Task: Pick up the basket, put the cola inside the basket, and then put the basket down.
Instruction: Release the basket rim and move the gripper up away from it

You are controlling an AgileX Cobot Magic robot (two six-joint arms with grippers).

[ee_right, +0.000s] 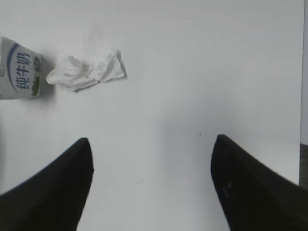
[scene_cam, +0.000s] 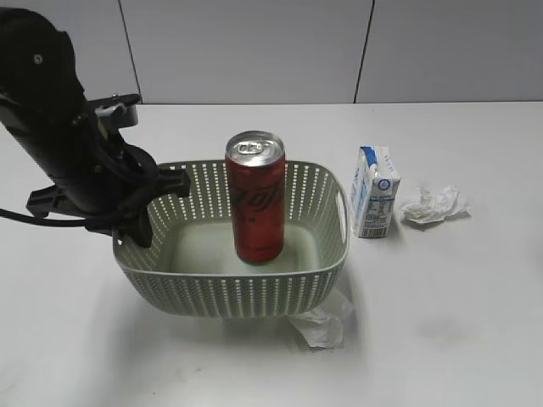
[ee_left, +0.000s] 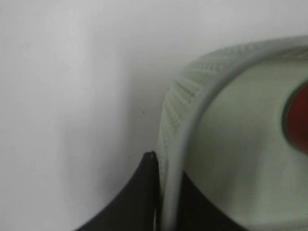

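The pale sage-green basket [scene_cam: 212, 292] is at the middle of the table. The red cola can [scene_cam: 255, 199] stands upright inside it. My left gripper [scene_cam: 144, 222] is shut on the basket's left wall, one finger outside and one inside. In the left wrist view the basket rim [ee_left: 192, 115] runs between the two black fingers [ee_left: 168, 173], and a red edge of the cola [ee_left: 299, 120] shows at the right. My right gripper [ee_right: 150, 144] is open and empty over bare table; it does not show in the exterior view.
A white-and-blue milk carton [scene_cam: 374, 192] stands right of the basket, also seen in the right wrist view [ee_right: 19, 70]. A crumpled tissue [scene_cam: 434, 204] lies further right [ee_right: 86, 70]. Another crumpled paper [scene_cam: 321, 326] lies under the basket's front right corner.
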